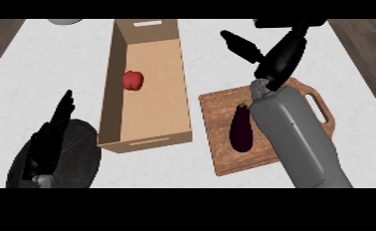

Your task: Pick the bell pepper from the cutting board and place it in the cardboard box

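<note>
A red bell pepper (133, 80) lies inside the cardboard box (158, 110), against its left wall about halfway along. The wooden cutting board (228, 145) sits right of the box with a dark purple eggplant (241, 127) on it. My right hand (277, 58) hangs above the counter between the box's far end and the board's top corner, fingers spread and straight, holding nothing. My left hand (50, 140) rests open at the lower left, fingers up, over a dark round plate (81, 163).
A grey round object (66, 21) peeks in at the top left edge. A dark object (290, 22) shows at the top right behind my right hand. Wooden floor borders the white counter at both upper corners.
</note>
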Controlling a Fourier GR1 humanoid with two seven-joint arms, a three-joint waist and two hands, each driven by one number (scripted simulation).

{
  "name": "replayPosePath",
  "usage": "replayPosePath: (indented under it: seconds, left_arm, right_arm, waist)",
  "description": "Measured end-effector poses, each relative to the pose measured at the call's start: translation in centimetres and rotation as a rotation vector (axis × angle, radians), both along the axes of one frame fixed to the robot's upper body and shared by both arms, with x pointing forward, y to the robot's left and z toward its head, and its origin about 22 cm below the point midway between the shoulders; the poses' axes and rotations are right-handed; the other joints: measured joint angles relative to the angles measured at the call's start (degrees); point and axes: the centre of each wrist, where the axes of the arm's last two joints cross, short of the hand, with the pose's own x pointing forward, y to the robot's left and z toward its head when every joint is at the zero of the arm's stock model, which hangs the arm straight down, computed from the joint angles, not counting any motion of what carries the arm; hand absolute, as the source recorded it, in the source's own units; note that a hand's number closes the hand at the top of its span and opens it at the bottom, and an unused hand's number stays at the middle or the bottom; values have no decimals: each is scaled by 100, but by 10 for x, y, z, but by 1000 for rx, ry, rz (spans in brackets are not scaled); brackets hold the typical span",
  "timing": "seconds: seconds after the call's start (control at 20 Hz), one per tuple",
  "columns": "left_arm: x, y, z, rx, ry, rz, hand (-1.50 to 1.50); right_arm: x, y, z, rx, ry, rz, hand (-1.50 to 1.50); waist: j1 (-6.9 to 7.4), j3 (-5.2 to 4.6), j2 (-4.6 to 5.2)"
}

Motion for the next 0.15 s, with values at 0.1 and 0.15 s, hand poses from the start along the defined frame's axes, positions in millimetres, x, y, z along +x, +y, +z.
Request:
replayPosePath:
  seconds: [0.1,0.15]
  left_arm:
    - [-3,1,1,4,1,10,0]
    - [-2,2,3,4,2,6,0]
  right_arm:
    - [-22,-16,-5,8,-12,-2,-150]
    - [-33,-22,-4,11,-21,3,-150]
  waist:
    - [-38,1,-9]
    - [-46,1,-7]
